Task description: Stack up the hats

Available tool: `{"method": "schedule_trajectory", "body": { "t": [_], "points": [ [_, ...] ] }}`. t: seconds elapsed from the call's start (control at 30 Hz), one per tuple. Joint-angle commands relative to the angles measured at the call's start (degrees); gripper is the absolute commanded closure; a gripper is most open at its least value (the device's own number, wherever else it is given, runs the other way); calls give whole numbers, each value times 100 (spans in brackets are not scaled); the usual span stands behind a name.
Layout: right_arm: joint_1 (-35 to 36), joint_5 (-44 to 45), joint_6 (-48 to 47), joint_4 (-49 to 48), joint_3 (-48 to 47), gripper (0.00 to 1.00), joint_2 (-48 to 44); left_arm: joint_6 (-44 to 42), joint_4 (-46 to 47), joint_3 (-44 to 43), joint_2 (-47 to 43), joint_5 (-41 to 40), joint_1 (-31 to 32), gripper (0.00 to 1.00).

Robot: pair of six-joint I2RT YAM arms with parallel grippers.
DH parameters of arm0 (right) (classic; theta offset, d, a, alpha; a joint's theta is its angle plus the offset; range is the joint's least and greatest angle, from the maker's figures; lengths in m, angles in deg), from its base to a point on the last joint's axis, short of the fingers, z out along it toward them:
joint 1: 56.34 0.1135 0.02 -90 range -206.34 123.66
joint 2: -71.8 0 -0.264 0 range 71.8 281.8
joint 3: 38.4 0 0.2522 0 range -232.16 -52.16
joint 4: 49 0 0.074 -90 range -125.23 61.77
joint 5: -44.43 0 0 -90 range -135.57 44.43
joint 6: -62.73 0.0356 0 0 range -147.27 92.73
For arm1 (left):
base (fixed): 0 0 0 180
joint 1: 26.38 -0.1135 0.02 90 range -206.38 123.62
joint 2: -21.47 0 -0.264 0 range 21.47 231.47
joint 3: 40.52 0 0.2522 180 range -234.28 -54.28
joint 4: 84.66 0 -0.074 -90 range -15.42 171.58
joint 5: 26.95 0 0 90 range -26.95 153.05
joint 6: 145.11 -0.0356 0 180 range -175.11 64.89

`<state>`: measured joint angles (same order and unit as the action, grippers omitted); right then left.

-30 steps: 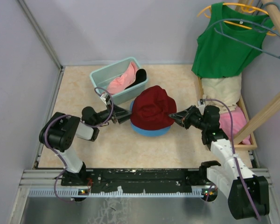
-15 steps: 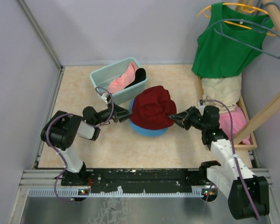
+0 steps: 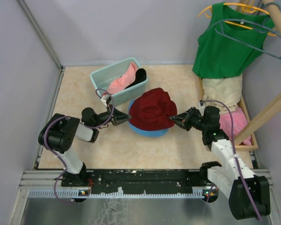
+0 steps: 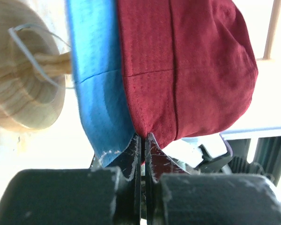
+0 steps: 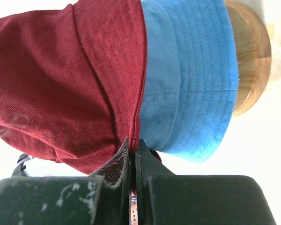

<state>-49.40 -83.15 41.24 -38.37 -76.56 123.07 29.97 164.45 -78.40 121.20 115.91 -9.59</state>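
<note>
One dark red hat [image 4: 187,70] touching one blue hat [image 4: 96,79]. Red brim pinched in closed left gripper [image 4: 140,145]. One wooden disc [image 4: 23,70] beyond

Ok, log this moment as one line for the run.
left gripper: shut on dark red hat brim | right gripper: shut on opposite brim | dark red hat: atop blue hat

Your beige marbled tabletop [image 3: 154,79] is boxed in by plain grey-lilac walls [image 3: 131,28] behind and left of it. Teal plastic basket [image 3: 112,66] at its back left, green tank top [image 3: 220,47] on a wooden rack [image 3: 267,112] over its right edge, ribbed metal rail [image 3: 37,178] along its near edge. Even light.
</note>
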Motion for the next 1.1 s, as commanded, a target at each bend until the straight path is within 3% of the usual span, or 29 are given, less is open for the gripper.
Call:
{"method": "schedule_trajectory", "body": {
  "t": [0.0,0.2,0.37,0.57,0.77,0.87,1.07],
  "points": [
    [-29,-67,-432,149,-111,100,209,-274,-660,296,-282,306,-284,100],
    [199,93,-835,54,-35,100,770,-983,-1724,202,-567,399,-418,100],
    [428,250,-1144,106,-188,100,1050,-1049,-1696,129,-409,491,-423,100],
    [201,647,-2067,1383,-848,70,598,-1063,-1852,-67,-411,592,-446,100],
    [-314,820,-3030,2347,-1549,56,520,-1280,-2434,-275,-535,716,-568,100],
    [-661,471,-3059,1921,-1565,55,625,-1509,-2870,-419,-560,792,-634,100],
    [-932,-1121,-2376,-594,-1165,56,1366,-1697,-3509,-726,-500,989,-726,100]
  ]
}}
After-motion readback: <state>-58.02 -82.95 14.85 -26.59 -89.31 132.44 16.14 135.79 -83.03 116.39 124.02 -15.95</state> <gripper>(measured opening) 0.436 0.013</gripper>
